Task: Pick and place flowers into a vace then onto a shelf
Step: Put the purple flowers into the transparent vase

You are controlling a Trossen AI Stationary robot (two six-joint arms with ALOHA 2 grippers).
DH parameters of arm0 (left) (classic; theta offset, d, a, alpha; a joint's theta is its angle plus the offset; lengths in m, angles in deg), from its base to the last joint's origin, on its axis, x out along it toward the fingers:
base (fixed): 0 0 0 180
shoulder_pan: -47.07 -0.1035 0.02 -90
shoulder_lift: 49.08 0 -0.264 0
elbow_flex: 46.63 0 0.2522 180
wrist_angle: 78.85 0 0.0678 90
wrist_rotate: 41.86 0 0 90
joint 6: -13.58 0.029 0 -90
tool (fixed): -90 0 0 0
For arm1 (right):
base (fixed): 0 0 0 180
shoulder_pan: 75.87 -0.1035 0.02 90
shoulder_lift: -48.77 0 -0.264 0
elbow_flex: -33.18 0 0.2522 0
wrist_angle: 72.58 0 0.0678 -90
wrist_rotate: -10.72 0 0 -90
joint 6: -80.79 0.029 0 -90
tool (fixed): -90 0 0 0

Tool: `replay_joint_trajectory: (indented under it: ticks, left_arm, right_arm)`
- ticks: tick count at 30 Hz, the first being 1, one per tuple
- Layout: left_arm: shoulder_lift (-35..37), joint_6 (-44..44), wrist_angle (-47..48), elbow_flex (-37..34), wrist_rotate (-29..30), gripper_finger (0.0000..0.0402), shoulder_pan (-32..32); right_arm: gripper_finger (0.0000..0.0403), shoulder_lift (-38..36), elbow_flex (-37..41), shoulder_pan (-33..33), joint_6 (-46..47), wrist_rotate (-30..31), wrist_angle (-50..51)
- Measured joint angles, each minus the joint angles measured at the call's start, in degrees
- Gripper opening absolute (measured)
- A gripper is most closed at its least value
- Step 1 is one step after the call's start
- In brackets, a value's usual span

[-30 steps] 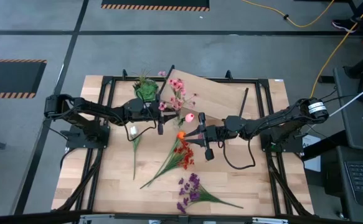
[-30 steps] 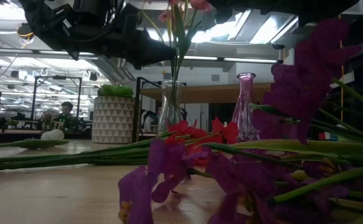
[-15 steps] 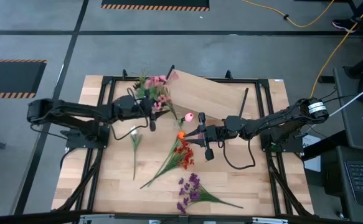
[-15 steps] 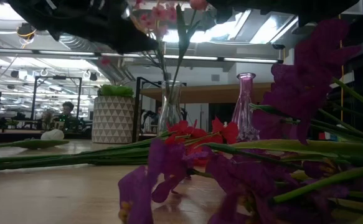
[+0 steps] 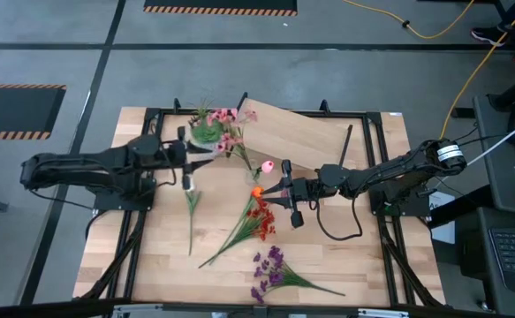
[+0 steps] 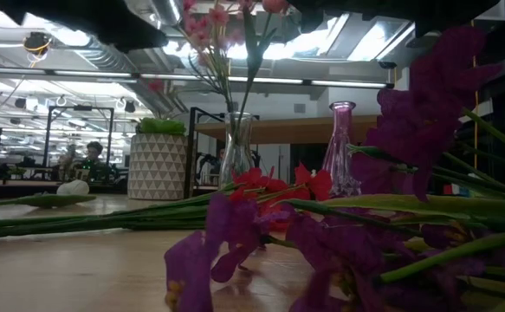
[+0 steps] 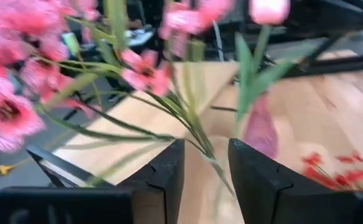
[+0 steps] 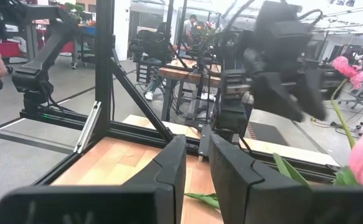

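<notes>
1. Overhead, the left end effector (image 5: 189, 165) sits over the table's (image 5: 363, 256) far left part, its fingers (image 7: 162, 180) a narrow gap apart and holding nothing.
2. Just ahead of it, the pink cluster (image 5: 228, 132) and a single pink bloom (image 5: 267, 166) stand in a clear vase (image 6: 236, 149), stems upright.
3. Beyond that vase, a pink vase (image 6: 341, 147) stands near the shelf (image 5: 297, 137).
4. Opposite, the right end effector (image 5: 285, 193) hovers mid-table, fingers narrowly parted; they grip nothing.
5. Beside it lie the red-orange bunch (image 5: 259, 219) and, nearer the table's front edge, purple sprays (image 5: 270, 269); a white flower (image 5: 189, 190) lies by the left end effector.
</notes>
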Motion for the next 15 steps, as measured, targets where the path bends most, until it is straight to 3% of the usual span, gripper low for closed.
replay_joint_trajectory:
  ticks: [6,15]
  left_arm:
    - [4.1,-2.9,7.1,0.0,-0.1,0.0093,5.7]
    - [0.9,-5.4,5.9,0.0,-0.1,0.0051,17.7]
  right_arm:
    - [0.0074,0.0,0.0,0.0,0.0,0.0,0.0]
    - [0.0074,0.0,0.0,0.0,0.0,0.0,0.0]
